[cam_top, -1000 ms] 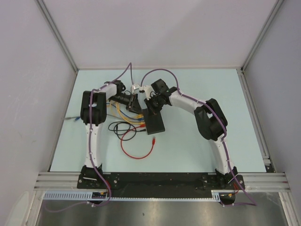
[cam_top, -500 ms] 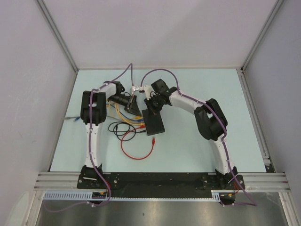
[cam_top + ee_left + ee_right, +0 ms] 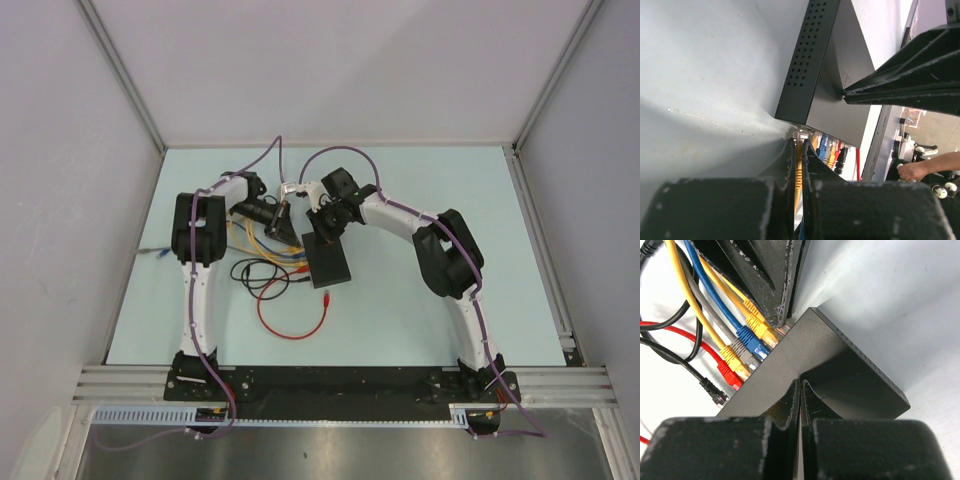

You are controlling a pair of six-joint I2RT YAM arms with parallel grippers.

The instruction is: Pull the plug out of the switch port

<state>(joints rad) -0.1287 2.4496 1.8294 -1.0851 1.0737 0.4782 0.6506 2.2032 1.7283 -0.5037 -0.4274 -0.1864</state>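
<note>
Left gripper [image 3: 798, 150]: clenched on the yellow plug [image 3: 765, 332], with yellow showing in the narrow slit between its fingers [image 3: 790, 165].
Right gripper [image 3: 801, 385]: closed on nothing, its tips pressed down on the lid of the black box [image 3: 840, 370], apparently to brace it.
Switch port [image 3: 776, 341]: set in the box edge that faces the left arm, at the far end of the row and filled by the yellow plug.
Neighbouring plugs: a blue plug [image 3: 751, 344], a second yellow one [image 3: 732, 357] and a red one [image 3: 729, 376] are seated beside it.
Done: the grasp is made and the box is pinned.
Left: the pull itself, since the plug is judged not yet out and no gap is seen at the port.
Loose cable: a red cable [image 3: 290, 330] lies curled on the table [image 3: 450, 200], near the box.
</note>
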